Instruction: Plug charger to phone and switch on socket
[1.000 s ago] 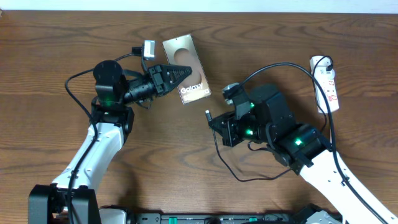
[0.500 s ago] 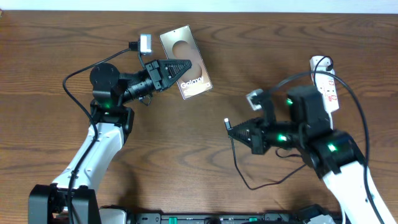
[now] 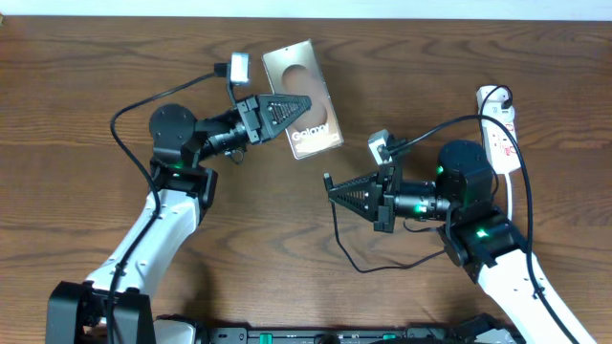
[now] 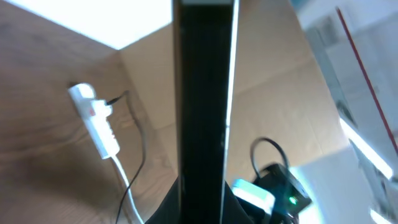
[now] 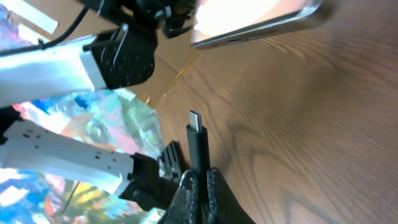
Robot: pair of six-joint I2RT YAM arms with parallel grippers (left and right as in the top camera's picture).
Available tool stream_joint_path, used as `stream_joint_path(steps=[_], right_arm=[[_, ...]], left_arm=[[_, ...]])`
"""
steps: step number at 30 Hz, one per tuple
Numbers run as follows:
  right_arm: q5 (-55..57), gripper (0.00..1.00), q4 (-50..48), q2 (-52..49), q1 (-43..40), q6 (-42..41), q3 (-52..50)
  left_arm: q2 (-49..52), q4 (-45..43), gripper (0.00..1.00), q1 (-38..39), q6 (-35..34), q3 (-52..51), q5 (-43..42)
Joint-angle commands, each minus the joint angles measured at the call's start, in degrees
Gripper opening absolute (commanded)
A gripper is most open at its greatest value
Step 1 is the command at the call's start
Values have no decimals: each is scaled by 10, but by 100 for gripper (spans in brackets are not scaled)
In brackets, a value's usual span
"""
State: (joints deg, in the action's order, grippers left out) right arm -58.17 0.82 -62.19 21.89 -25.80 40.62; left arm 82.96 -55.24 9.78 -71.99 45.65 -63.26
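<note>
My left gripper is shut on the phone, a grey-gold slab with "Galaxy" lettering, held above the table at the upper middle. In the left wrist view the phone shows edge-on as a dark bar between the fingers. My right gripper is shut on the charger connector, which points up, below the phone and apart from it. In the right wrist view the connector sticks up from the fingers, with the phone edge above. The charger cable loops to the socket at far right.
The white socket strip with red switch marks also shows in the left wrist view. Its black plug sits at the top end. The table is dark wood. A pale wall edge runs along the top.
My right gripper has swung left with the connector, toward the phone. My left gripper has shifted the phone to the right and slightly down.
</note>
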Motion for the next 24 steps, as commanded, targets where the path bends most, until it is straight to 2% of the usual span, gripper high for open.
stream_joint_path(steps=[1, 6, 24], right_arm=[[-9, 1, -2, -19, 2, -40, 1], [-9, 1, -29, -22, -2, -45, 2], [2, 1, -54, -23, 0, -74, 2]], left_arm=[[-7, -30, 7, 6, 3, 11, -36], [-6, -28, 7, 6, 3, 11, -62], [-6, -26, 7, 6, 3, 11, -40]])
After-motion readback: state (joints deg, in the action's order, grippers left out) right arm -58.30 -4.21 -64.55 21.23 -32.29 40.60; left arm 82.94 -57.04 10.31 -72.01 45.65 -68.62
